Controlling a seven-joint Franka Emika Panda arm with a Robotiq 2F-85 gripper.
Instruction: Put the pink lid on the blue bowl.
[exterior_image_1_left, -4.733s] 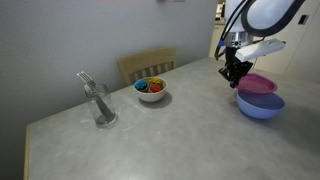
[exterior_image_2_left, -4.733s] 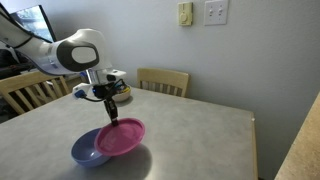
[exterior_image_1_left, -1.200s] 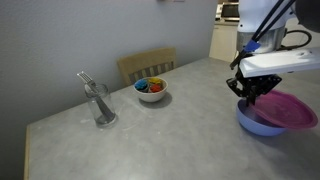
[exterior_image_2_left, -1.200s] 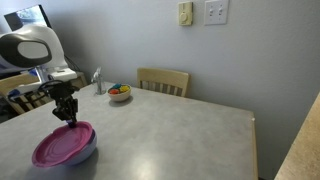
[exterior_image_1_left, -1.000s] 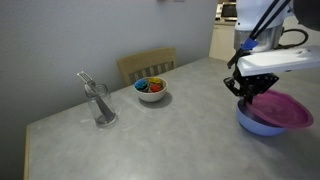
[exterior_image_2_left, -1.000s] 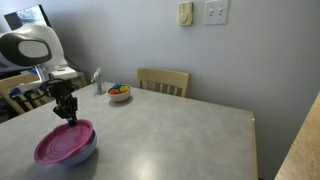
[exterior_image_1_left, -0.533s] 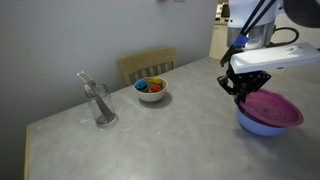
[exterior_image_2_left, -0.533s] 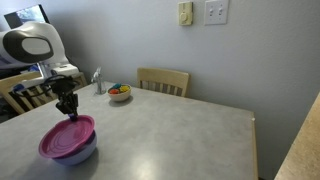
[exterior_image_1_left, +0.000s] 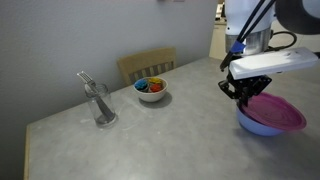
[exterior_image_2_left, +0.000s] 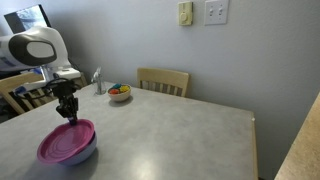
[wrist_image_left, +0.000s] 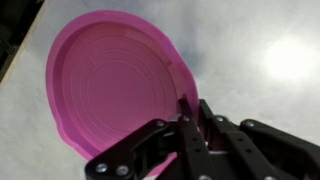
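Note:
The pink lid (exterior_image_1_left: 275, 108) is a flat magenta disc lying tilted over the light-blue bowl (exterior_image_1_left: 262, 124) near the table's edge. Both also show in an exterior view, the pink lid (exterior_image_2_left: 66, 141) over the blue bowl (exterior_image_2_left: 78, 155). My gripper (exterior_image_1_left: 242, 95) is shut on the lid's rim on the side toward the table's middle; it also shows in an exterior view (exterior_image_2_left: 70, 117). In the wrist view the gripper (wrist_image_left: 188, 112) pinches the edge of the pink lid (wrist_image_left: 110, 85), which hides the bowl.
A small white bowl with colourful contents (exterior_image_1_left: 151, 90) stands at the back by a wooden chair (exterior_image_1_left: 148, 64). A clear glass with utensils (exterior_image_1_left: 100, 104) stands toward the table's other end. The grey table (exterior_image_2_left: 180, 130) ends close beside the blue bowl.
My gripper has shifted the pink lid a little back toward the table's middle over the blue bowl. The bowl has stayed in place.

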